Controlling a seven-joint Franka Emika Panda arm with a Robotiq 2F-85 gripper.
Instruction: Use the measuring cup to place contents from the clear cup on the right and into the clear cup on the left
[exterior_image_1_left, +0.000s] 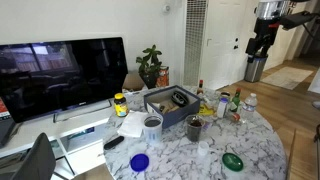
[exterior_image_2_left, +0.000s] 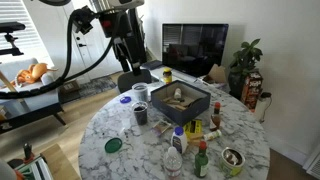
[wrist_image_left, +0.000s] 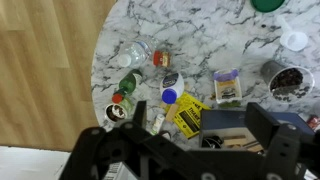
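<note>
Clear cup (exterior_image_2_left: 141, 113) with dark contents stands just beside the dark tray (exterior_image_2_left: 195, 111), well below and, I think, ahead of my gripper (exterior_image_2_left: 121, 52), jaws spread wide and empty.

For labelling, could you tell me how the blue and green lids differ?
Colour: the blue lid is blue, the green lid green. Place: the blue lid lies toward the television, the green lid toward the bottles. Both are round and lie flat near the edge of the marble table.
</note>
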